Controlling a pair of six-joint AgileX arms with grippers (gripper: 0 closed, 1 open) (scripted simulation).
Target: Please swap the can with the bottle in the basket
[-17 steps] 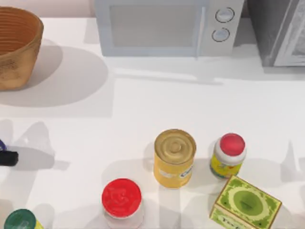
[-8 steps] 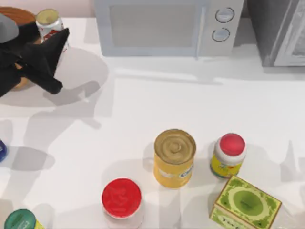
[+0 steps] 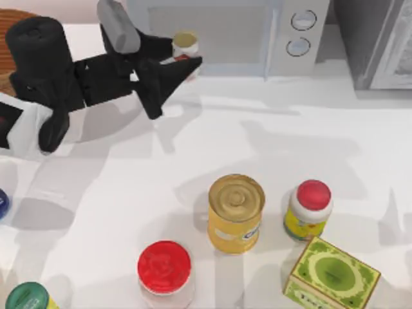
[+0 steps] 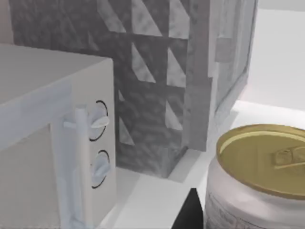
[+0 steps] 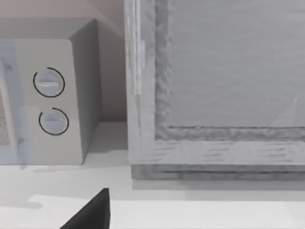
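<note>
- Reaching across the table's (image 3: pixel 270 148) far left, the left arm holds the bottle (image 3: pixel 185 46) between the dark fingers (image 3: pixel 168 72) of its gripper (image 3: pixel 182 63), in front of the microwave (image 3: pixel 219 35); whether the bottle touches the table cannot be told.
- Left wrist view: the bottle's gold cap (image 4: pixel 267 157) sits close beside a dark fingertip (image 4: pixel 190 210), the microwave's knobs (image 4: pixel 97 143) beyond it.
- Basket (image 3: pixel 11 38): far left corner, mostly hidden behind the arm.
- Can (image 3: pixel 235 212): upright near the front centre, between a red-lidded jar (image 3: pixel 165 270) and a red-capped yellow bottle (image 3: pixel 308 210); a green box (image 3: pixel 331 275) lies just beside the latter.
- Right gripper: one dark fingertip (image 5: pixel 90 212) shows in its wrist view; open or closed cannot be told.
</note>
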